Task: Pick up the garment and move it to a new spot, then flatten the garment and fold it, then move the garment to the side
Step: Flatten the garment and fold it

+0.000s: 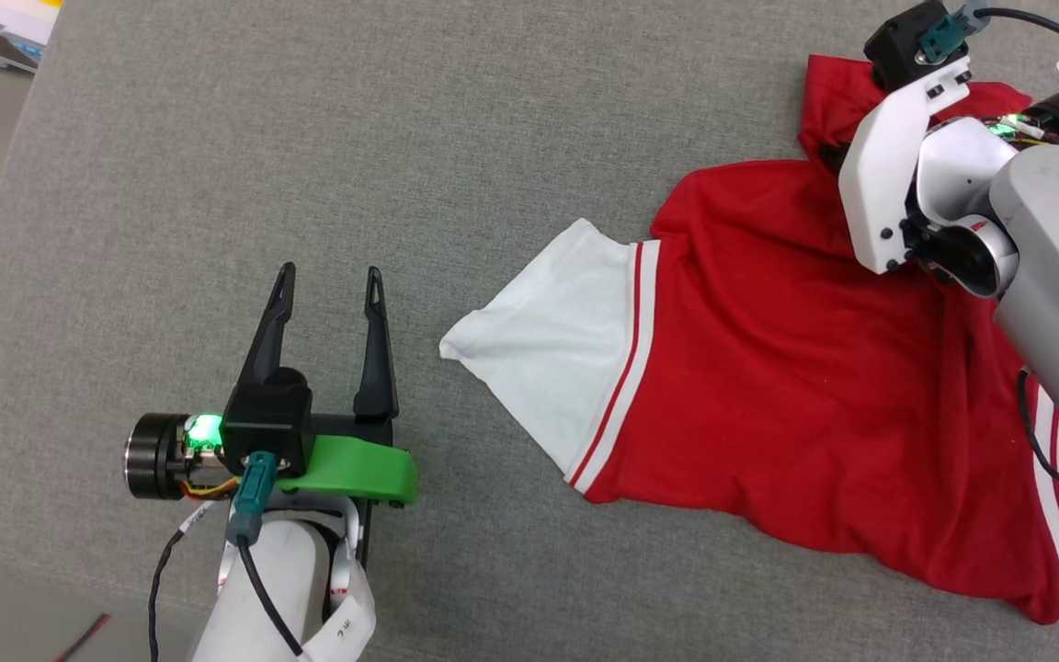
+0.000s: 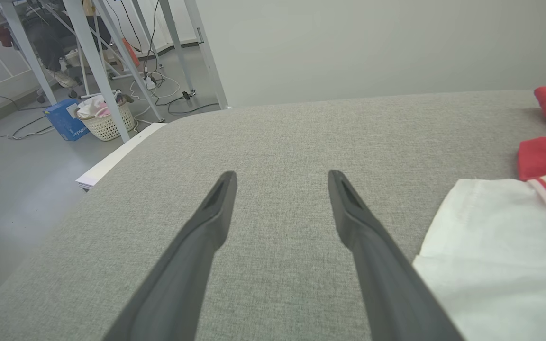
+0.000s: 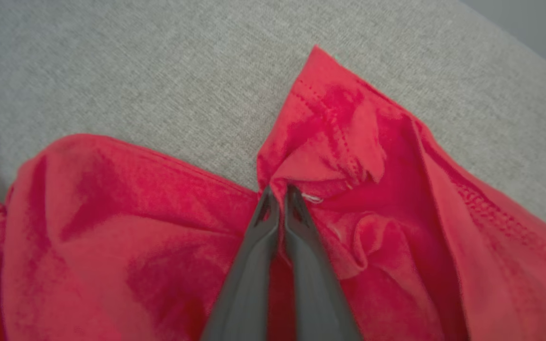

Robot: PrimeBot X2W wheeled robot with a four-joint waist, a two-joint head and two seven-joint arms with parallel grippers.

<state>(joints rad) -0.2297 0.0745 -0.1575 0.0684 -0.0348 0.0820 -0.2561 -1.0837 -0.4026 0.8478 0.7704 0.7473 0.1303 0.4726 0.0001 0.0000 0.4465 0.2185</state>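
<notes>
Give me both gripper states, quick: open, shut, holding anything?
Left gripper: open, holding nothing.
Right gripper: shut on a bunched fold of the red jersey.

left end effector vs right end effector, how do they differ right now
The left end effector is open, fingers spread; the right end effector is shut. The left one is over the bare grey surface beside the white sleeve, holding nothing; the right one pinches a bunched fold of the red jersey. Both have two long dark fingers.
</notes>
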